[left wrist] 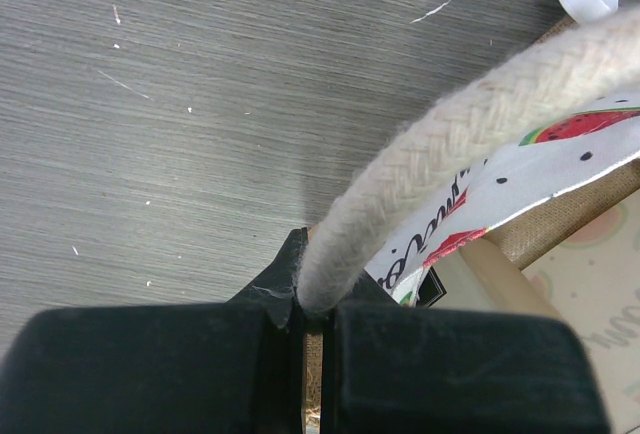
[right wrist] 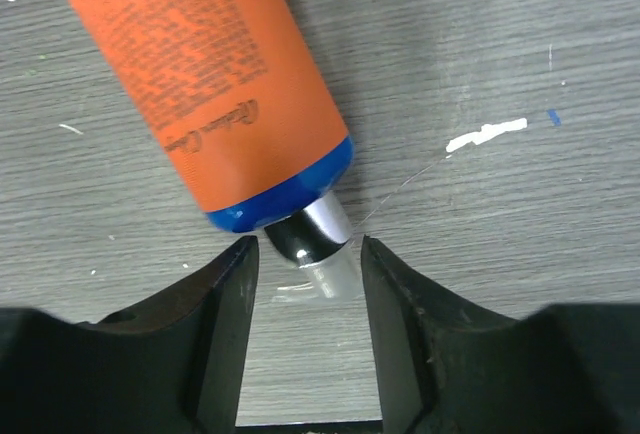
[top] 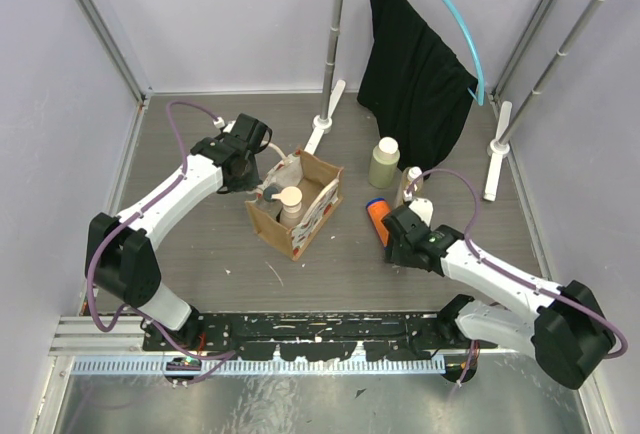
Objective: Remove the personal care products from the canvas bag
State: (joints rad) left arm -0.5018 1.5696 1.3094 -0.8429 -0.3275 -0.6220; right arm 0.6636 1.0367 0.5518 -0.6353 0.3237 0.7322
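L gripper point(left wrist: 318, 306) is pinched on the rope handle point(left wrist: 450, 124), prob. to keep the canvas bag point(top: 322, 216) steady & open. R gripper point(right wrist: 305, 269) is spread around the orange bottle point(right wrist: 210, 84) tip; the bottle lies on the table point(right wrist: 500, 44) beside the bag. One beige bottle point(top: 290, 201) is inside.

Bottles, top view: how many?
4. Beige bottle standing upright; white-topped bottle right of it; orange bottle lying by the right pincer; cream-capped bottle inside the canvas bag. Bag may hide more.

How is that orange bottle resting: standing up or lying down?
Lying down. The orange bottle lies flat on the table, its blue end facing the open right claw.
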